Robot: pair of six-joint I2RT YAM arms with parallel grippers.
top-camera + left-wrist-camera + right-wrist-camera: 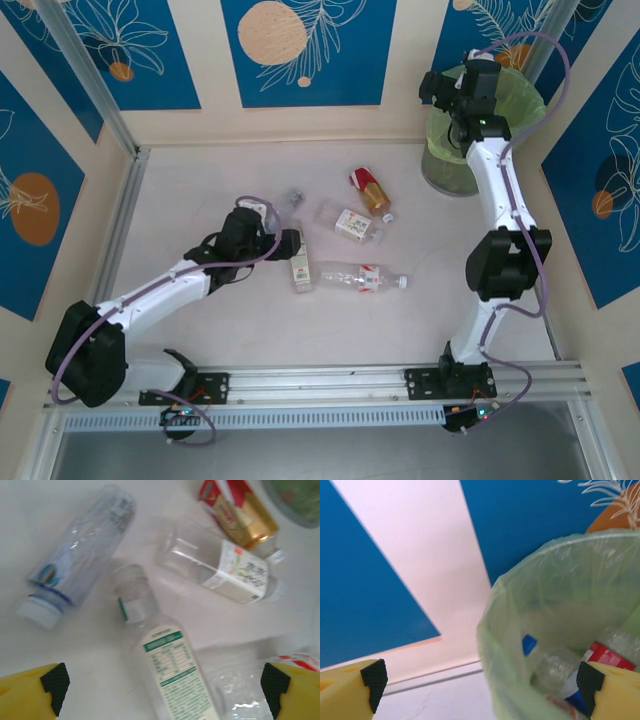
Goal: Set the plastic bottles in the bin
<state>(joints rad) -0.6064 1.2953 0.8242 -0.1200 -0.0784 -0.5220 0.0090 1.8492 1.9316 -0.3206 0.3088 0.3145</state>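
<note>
Several plastic bottles lie on the white table. A clear bottle with a green and white label (170,675) (300,270) lies below the open fingers of my left gripper (162,682) (289,246), untouched. Around it lie a blue-labelled bottle (82,550), a white-labelled one (220,565) (352,222), an amber one with a red label (240,512) (370,190) and a crumpled clear one (360,278). My right gripper (480,690) (442,90) hangs open and empty over the rim of the bin (555,600) (440,165). In the bin lie a clear bottle (550,665) and a red-labelled one (607,657).
The bin stands in the back right corner against the blue and cream wall panels (300,50). A metal rail (330,385) runs along the near edge with both arm bases on it. Open table lies at the left (180,200) and front right (420,320).
</note>
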